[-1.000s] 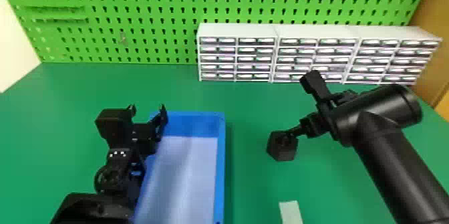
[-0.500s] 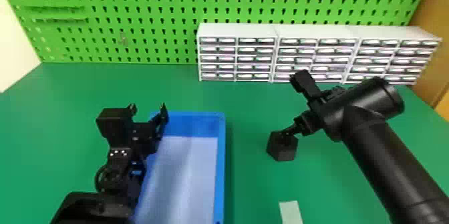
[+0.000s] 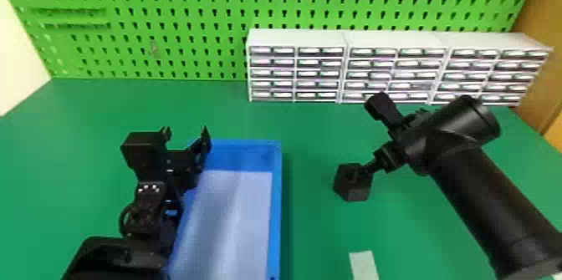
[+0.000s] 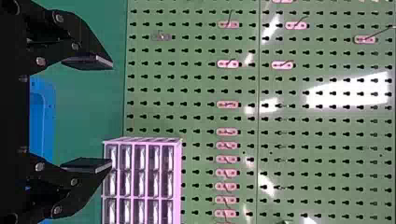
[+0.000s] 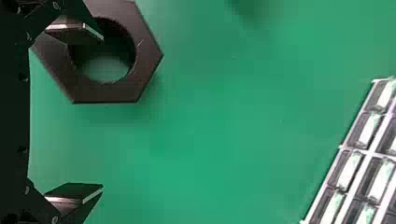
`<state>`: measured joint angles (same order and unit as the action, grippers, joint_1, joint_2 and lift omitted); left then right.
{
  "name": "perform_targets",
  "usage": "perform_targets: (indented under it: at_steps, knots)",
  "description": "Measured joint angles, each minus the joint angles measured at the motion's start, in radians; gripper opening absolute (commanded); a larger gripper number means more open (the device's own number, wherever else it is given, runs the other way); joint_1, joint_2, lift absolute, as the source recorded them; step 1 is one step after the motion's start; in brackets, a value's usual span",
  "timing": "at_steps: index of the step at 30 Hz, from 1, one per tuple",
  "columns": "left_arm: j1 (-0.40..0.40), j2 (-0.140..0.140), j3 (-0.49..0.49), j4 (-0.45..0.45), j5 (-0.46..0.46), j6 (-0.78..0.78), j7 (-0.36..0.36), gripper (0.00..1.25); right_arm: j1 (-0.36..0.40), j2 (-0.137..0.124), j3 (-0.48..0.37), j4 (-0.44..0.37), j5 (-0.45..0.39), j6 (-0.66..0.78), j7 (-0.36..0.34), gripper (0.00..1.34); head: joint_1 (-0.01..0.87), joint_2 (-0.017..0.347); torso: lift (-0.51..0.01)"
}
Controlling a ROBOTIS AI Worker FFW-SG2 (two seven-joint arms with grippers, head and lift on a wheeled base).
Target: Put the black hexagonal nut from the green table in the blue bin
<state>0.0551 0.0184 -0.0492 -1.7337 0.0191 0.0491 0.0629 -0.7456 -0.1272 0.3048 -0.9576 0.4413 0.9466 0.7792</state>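
Clearly can see the nut [image 3: 348, 191] on the table [image 3: 311, 133], right of the bin [image 3: 274, 216] and well apart from it. Looks to lie flat, hole facing up, with bore axis upright. Across its face, in the right wrist view, points one corner away from the palm, with the long corner-to-corner line running the same way as the fingers' reach and two flat sides parallel to it.

At the right gripper [image 3: 372, 138], find fingers spread wide, pinching nothing. In its wrist view, see one finger [image 5: 74, 32] overlapping the nut's hole and the other [image 5: 74, 193] well apart from the nut; cannot tell about contact, or about the first being inside the hole or just above it.

Over at the left, find the left gripper [image 3: 185, 135] by the bin's far left part, pointing to the far side, fingers spread with nothing between.

Can see the bin with its long axis running near to far and a pale floor inside. Beyond, on the far right, see drawers [image 3: 297, 62] in front of the green board [image 3: 200, 11]. On the near side, right of the bin, see a pale strip [image 3: 364, 264] on the table.
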Motion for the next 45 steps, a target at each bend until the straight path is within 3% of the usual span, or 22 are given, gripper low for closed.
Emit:
perform_targets:
  at_steps: [6, 27, 45]
  knots:
    - [-0.005, 0.0, -0.002, 0.001, -0.002, 0.0, 0.0, 0.74, -0.013, -0.001, 0.005, 0.049, 0.002, -0.02, 0.0, 1.17, 0.657, 0.057, -0.095]
    - [-0.02, 0.0, -0.011, 0.013, -0.004, 0.0, 0.0, 0.74, -0.051, 0.007, 0.028, 0.085, 0.002, -0.038, -0.027, 1.17, 0.657, 0.057, -0.095]
    - [-0.033, 0.0, -0.015, 0.026, -0.002, -0.008, 0.0, 0.74, -0.07, 0.02, 0.08, 0.143, -0.083, -0.073, -0.132, 1.17, 0.657, 0.057, -0.095]
